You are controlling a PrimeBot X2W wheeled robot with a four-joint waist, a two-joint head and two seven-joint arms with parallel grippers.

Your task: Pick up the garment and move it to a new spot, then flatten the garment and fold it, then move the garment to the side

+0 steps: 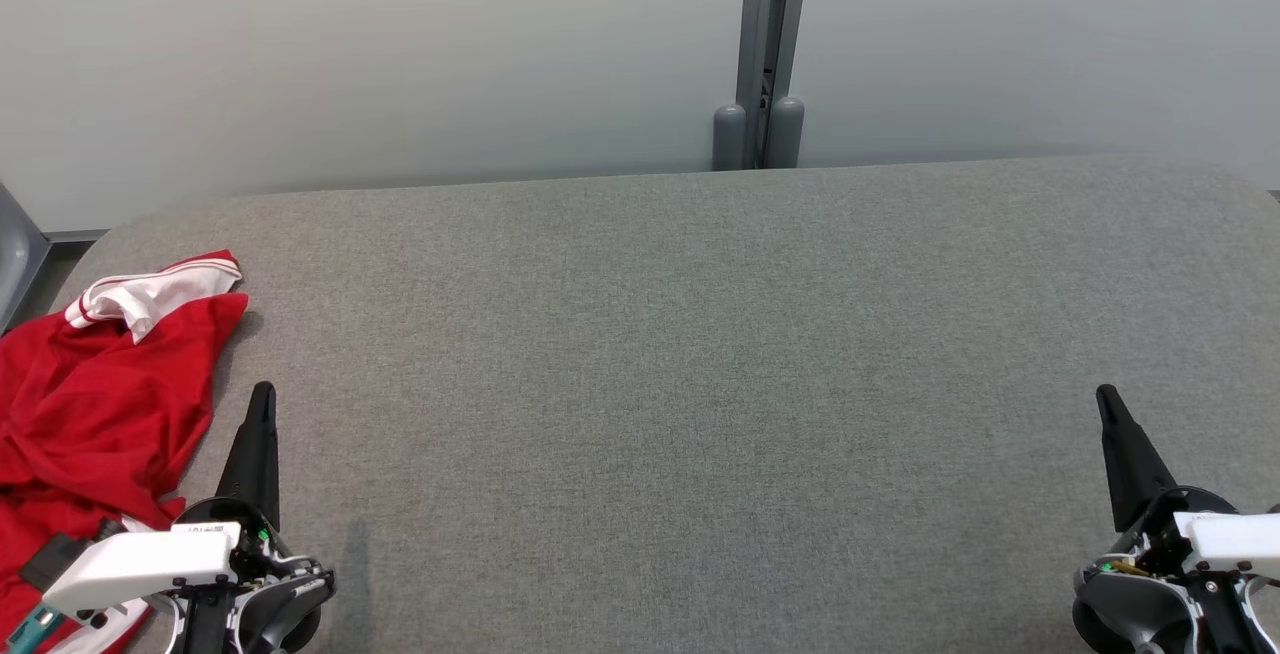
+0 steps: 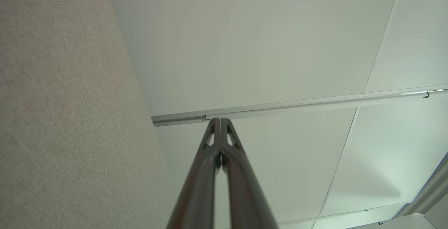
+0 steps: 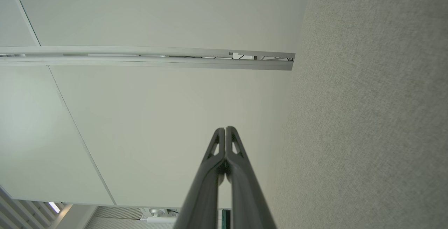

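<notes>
Your grey counter (image 1: pixel 680 354) is stretching across the head view, running up to a pale wall (image 1: pixel 400 54) that a grey post (image 1: pixel 770 44) is splitting in two. The garment (image 1: pixel 95 404), red with white striped trim, is lying crumpled at the counter's left edge, its lower folds passing behind your left arm. Your left pincer (image 1: pixel 262 396) is hovering just beside it, tips apart from the cloth, fingers pressing together and holding nothing. Your right pincer (image 1: pixel 1108 399) is sitting well apart at the counter's right side, likewise closing tight on nothing. Both are pointing toward the wall.
</notes>
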